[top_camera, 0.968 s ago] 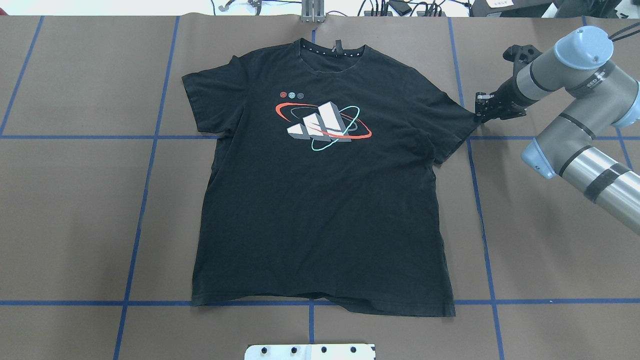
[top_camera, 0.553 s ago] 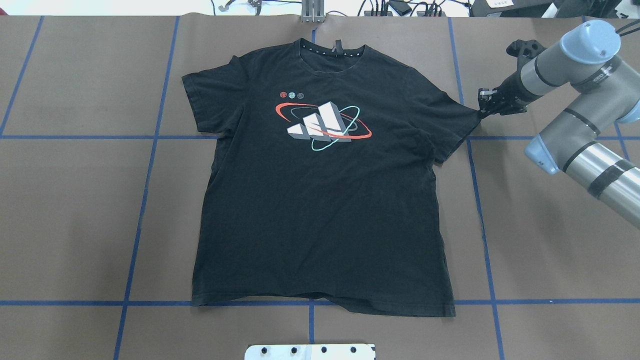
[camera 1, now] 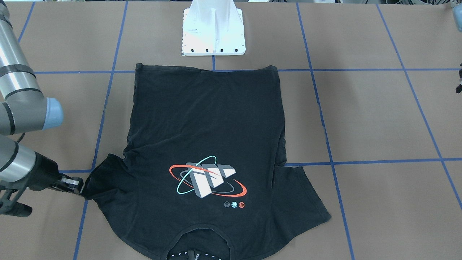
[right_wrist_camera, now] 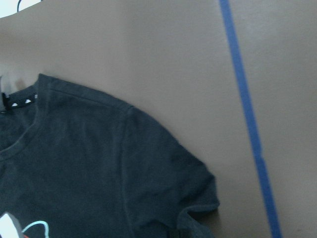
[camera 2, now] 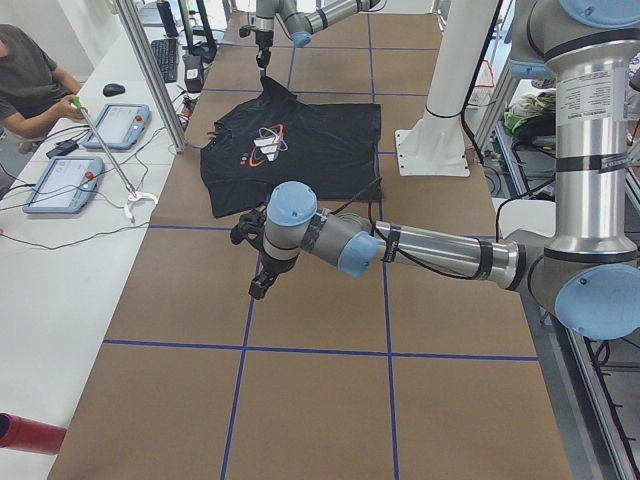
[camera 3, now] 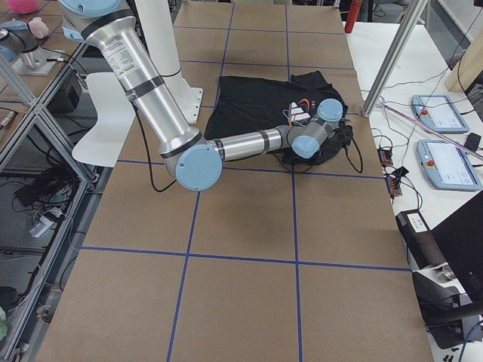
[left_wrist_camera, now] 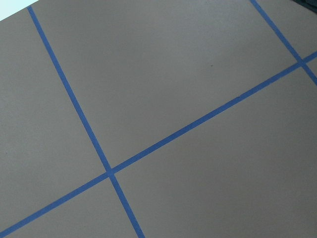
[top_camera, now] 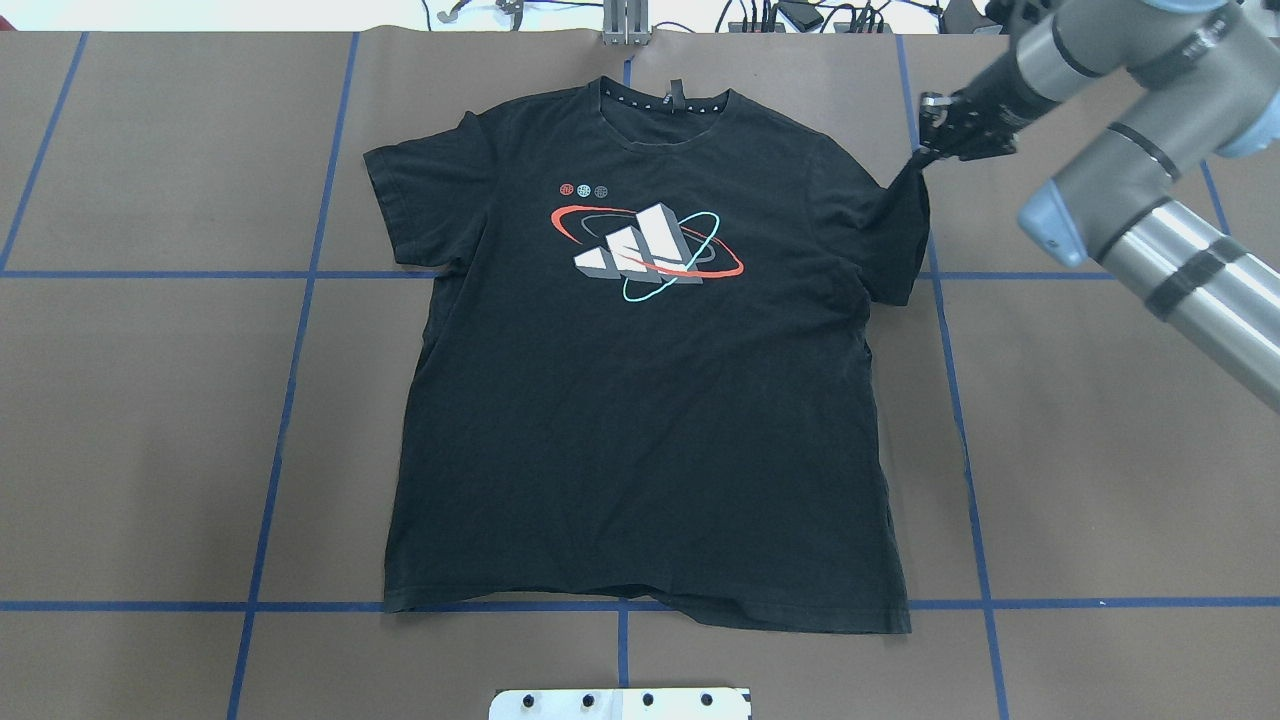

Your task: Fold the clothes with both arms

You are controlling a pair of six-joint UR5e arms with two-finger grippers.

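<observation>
The black t-shirt (top_camera: 640, 420) lies flat, print up, collar towards the far edge; it also shows in the front view (camera 1: 205, 119). My right gripper (top_camera: 935, 130) is shut on the tip of the shirt's right-hand sleeve (top_camera: 900, 215) and holds it raised, so the sleeve stands up in a peak. In the front view that gripper (camera 1: 77, 187) is at the left. The right wrist view shows the sleeve and shoulder (right_wrist_camera: 163, 173) below the camera. My left gripper (camera 2: 258, 285) hovers over bare table away from the shirt; it is open.
The white mounting base (camera 1: 213, 32) stands at the shirt's hem side. Blue tape lines (left_wrist_camera: 109, 171) grid the brown table. An operator (camera 2: 30, 75) and control tablets (camera 2: 60, 180) are along the far side.
My right gripper has moved up and towards the far edge and the shirt's collar side, lifting the sleeve tip off the table and drawing the sleeve inward. The shirt's body has not moved.
</observation>
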